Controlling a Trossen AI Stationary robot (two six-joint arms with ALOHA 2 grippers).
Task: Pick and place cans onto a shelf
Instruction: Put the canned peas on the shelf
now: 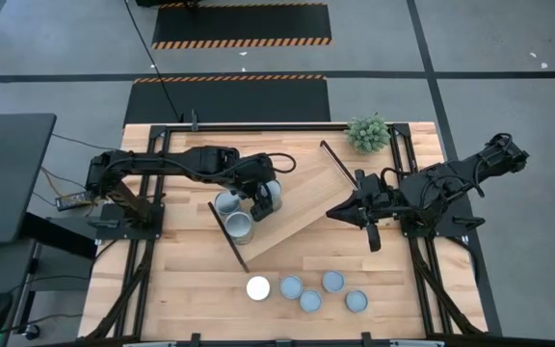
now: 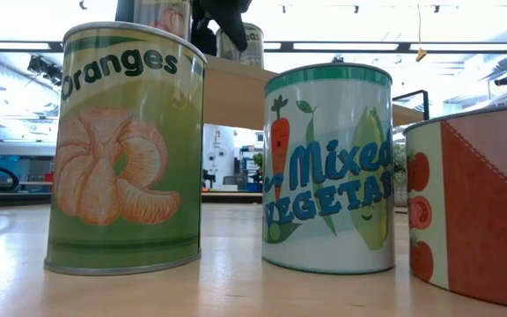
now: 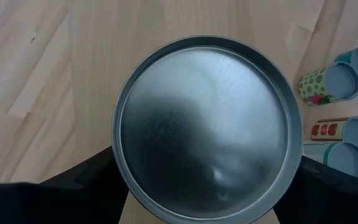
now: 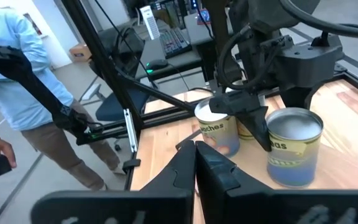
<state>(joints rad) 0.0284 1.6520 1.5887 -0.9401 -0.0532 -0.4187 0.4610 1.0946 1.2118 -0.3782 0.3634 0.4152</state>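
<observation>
**Inspector A:** Which step is in hand?

**Inspector B:** Placement, by his judgement. In the high view the left gripper (image 1: 267,200) hangs over the long light-wood shelf plank with thin black end bars (image 1: 292,207), at its nine o'clock end. Its fingers stand wide apart on either side of a short silvery can with a grey metal top (image 3: 207,127), which fills the left wrist view. Whether the pads are pressing the can's sides or have let go cannot be told. The can appears to rest on the plank.

**Inspector A:** And the other arm?

**Inspector B:** The right gripper (image 1: 339,209) waits at the plank's three o'clock end, fingers together, holding nothing.

**Inspector A:** What does the next move call for?

**Inspector B:** He judges the left arm must draw straight up clear of the can without tipping it, then travel toward six o'clock for another.

**Inspector A:** The count?

**Inspector B:** Eight cans visible from above. Three at the plank's nine o'clock end: the one between the fingers, a second (image 1: 227,202) just beside it, a third (image 1: 239,226) toward six o'clock of that. Five stand in a loose row near the table's six o'clock edge: one white-topped (image 1: 258,287) and four pale blue-grey (image 1: 309,301). One shelf, two arms. A small green potted plant (image 1: 368,132) sits at the twelve o'clock edge. The low view shows printed labels, oranges (image 2: 126,150) and mixed vegetables (image 2: 328,167).
</observation>
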